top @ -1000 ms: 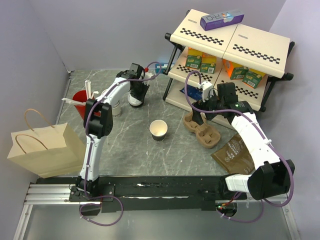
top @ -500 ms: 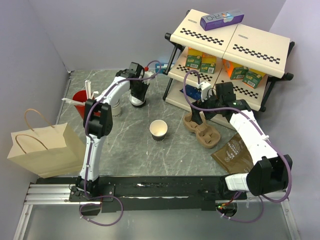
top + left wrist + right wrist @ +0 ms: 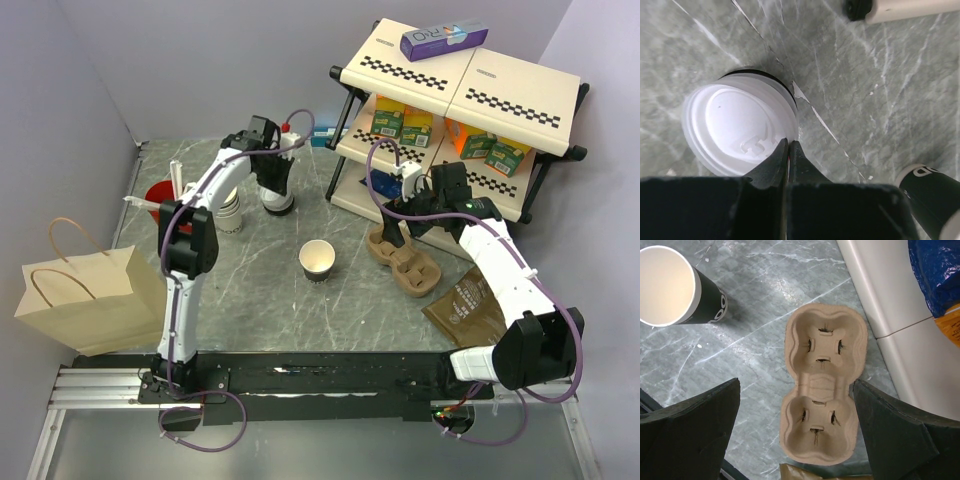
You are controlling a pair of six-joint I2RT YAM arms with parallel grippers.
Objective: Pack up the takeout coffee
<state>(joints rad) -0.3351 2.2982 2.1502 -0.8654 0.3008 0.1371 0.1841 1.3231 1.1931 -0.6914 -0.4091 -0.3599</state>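
Observation:
A stack of white lids with a black one at the bottom lies on the marble table [image 3: 260,290] at the back. In the left wrist view the stack [image 3: 737,130] fills the left half. My left gripper [image 3: 272,182] hovers just over it; the jaws [image 3: 789,144] are shut with nothing between them, tips above the stack's right edge. My right gripper [image 3: 404,228] is wide open over the brown pulp cup carrier [image 3: 405,262]. In the right wrist view the carrier [image 3: 822,390] lies empty between my gripper's [image 3: 796,386] spread fingers.
A lidless dark cup [image 3: 317,259] stands mid-table and also shows in the right wrist view [image 3: 670,287]. A stack of cups [image 3: 230,214] and a red cup [image 3: 158,203] stand left of the lids. A paper bag [image 3: 90,295] stands at the left. A shelf [image 3: 455,95] and a brown pouch [image 3: 468,310] are at the right.
My left wrist has risen a little while its fingers stay over the lids. My right gripper has shifted slightly over the carrier.

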